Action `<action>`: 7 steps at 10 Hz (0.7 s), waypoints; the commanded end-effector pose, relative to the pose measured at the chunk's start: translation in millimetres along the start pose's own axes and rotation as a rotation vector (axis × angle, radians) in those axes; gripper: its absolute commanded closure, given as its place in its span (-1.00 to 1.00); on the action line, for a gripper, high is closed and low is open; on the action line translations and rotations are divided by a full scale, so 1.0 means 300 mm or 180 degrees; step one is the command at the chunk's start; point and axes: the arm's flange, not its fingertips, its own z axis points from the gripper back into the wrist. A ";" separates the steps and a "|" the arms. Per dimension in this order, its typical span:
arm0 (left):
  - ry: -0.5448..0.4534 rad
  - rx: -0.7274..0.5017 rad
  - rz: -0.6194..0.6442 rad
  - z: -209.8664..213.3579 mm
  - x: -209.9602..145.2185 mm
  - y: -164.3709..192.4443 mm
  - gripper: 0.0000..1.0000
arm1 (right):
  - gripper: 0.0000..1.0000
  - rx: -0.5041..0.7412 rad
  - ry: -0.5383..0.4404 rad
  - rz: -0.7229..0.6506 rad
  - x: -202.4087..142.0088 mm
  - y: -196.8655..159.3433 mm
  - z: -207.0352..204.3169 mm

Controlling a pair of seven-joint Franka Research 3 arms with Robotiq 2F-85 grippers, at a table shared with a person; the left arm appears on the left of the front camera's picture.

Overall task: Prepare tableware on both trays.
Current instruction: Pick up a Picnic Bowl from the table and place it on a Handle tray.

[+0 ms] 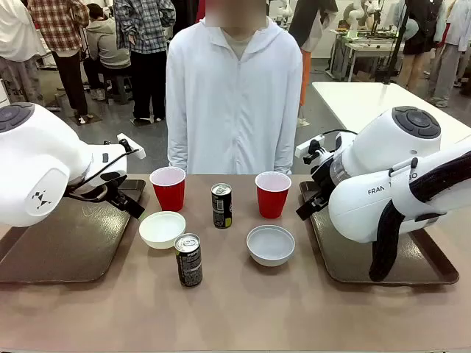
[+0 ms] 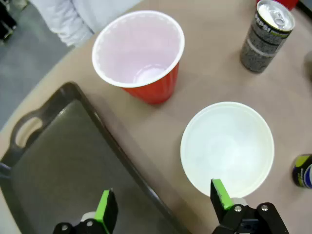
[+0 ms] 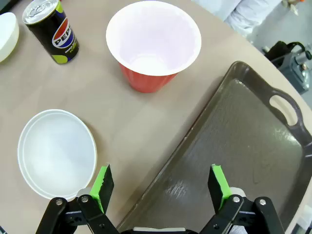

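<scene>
Left gripper [image 2: 163,202] is found open and empty above the left tray's [image 1: 66,243] inner rim, one pad over the cream bowl [image 2: 226,146]. Right gripper [image 3: 161,186] is likewise spread and empty over the right tray's [image 3: 253,146] edge.

All tableware is noted off the trays, grouped around the centre can [image 1: 221,205]:
- left cup [image 1: 168,187] to its left, right cup [image 1: 272,193] to its right;
- cream bowl nearer and left, greyish bowl [image 1: 270,244] nearer and right;
- second can [image 1: 189,259] nearest the robot.

Cups are judged light, thin-walled and easily crushed, so a gentle pinch across the rim is advised. Bowls are judged stiff and smooth, to be taken at the rim. Cans are best clasped mid-body. The left cup, near the cream bowl, could be knocked. A person [image 1: 234,95] stands beyond the centre can.
</scene>
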 end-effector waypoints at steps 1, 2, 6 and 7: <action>0.0000 0.0000 -0.0001 0.000 0.000 0.000 -1.00 | -1.00 0.0000 0.0000 0.0000 0.000 0.000 0.000; 0.0000 0.0000 -0.0001 0.000 0.000 0.000 -1.00 | -1.00 0.0000 0.0000 0.0000 0.000 0.000 0.000; 0.0000 0.0000 -0.0001 0.000 0.000 0.000 -1.00 | -1.00 0.0000 0.0000 0.0000 0.000 0.000 0.000; 0.0000 0.0000 -0.0001 0.000 0.000 0.000 -1.00 | -1.00 0.0000 0.0000 0.0000 0.000 0.000 0.000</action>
